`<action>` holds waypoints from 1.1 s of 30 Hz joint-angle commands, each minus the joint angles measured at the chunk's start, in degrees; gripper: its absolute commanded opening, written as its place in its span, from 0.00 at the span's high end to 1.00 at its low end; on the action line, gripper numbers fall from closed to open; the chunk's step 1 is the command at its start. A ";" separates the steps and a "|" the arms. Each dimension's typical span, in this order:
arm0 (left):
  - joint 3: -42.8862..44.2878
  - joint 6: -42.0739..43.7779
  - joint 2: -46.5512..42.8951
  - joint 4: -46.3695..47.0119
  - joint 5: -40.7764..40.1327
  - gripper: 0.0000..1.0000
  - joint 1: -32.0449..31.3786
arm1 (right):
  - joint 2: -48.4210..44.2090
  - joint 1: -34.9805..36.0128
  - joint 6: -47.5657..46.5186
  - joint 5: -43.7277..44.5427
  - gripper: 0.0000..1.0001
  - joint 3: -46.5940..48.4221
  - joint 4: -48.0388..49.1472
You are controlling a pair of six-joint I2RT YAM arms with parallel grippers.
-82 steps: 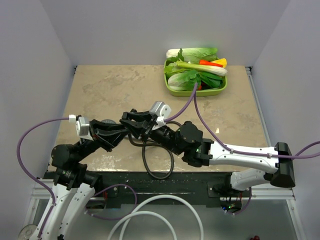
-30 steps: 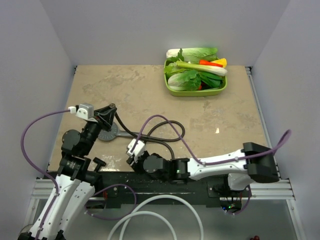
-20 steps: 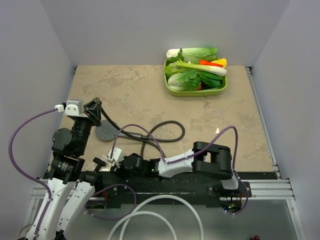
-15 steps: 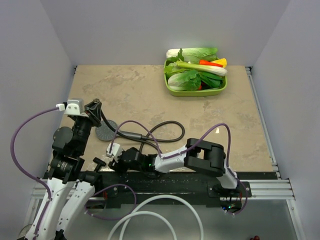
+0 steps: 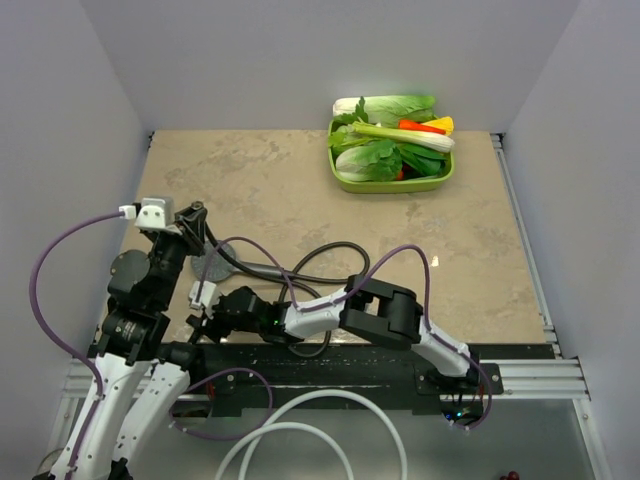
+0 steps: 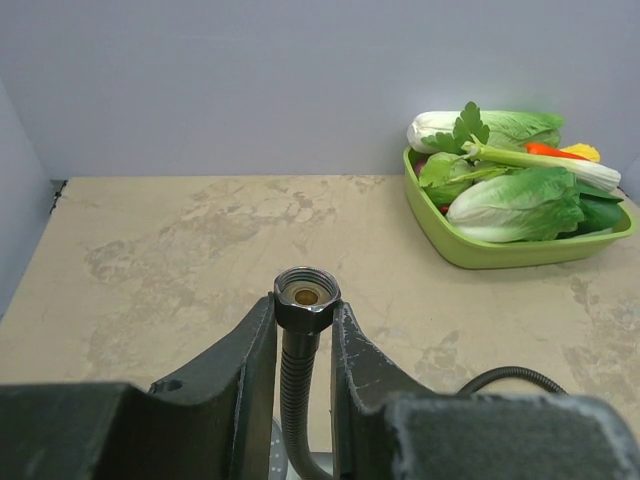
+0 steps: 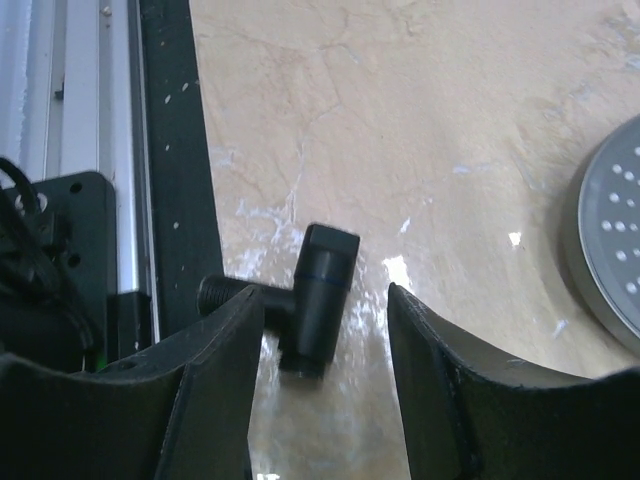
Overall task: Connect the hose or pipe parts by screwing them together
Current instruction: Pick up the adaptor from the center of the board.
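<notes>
Our left claw [image 6: 303, 312] pinches the one black hose [image 6: 296, 390] just below its nut. Our right claw [image 7: 325, 300] stands spread, its two fingers either side of the single T-shaped fitting [image 7: 322, 290] at the table's [image 5: 300, 190] near edge. Just beyond we count one shower head [image 7: 612, 245], face up, and far off one green tray [image 5: 345, 183] of vegetables.

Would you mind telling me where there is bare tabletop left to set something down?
Two patches: the far-left stretch between the green tray and the left wall, and the right side, nearer than the tray and right of the loop of hose. The near-left corner is crowded: shower head, T-fitting, hose.
</notes>
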 commanded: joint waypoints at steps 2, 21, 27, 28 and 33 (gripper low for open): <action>3.07 0.58 -1.45 0.68 1.70 1.00 0.43 | 3.11 0.00 -0.26 -0.45 0.45 7.47 -2.13; 2.63 -0.56 -2.15 1.73 3.38 1.00 0.43 | -5.13 -2.37 1.05 12.47 0.96 -7.08 -11.39; 1.22 -1.27 -1.36 2.43 8.37 1.00 0.43 | -16.19 -3.69 1.94 14.84 1.00 -19.66 -8.75; 0.96 -1.53 -1.10 2.44 10.65 1.00 0.43 | -18.31 -3.86 1.85 14.76 1.00 -21.15 -8.05; -3.07 -2.67 -0.92 4.63 19.10 1.00 0.44 | -30.79 -4.22 0.27 16.77 1.00 -27.75 -9.18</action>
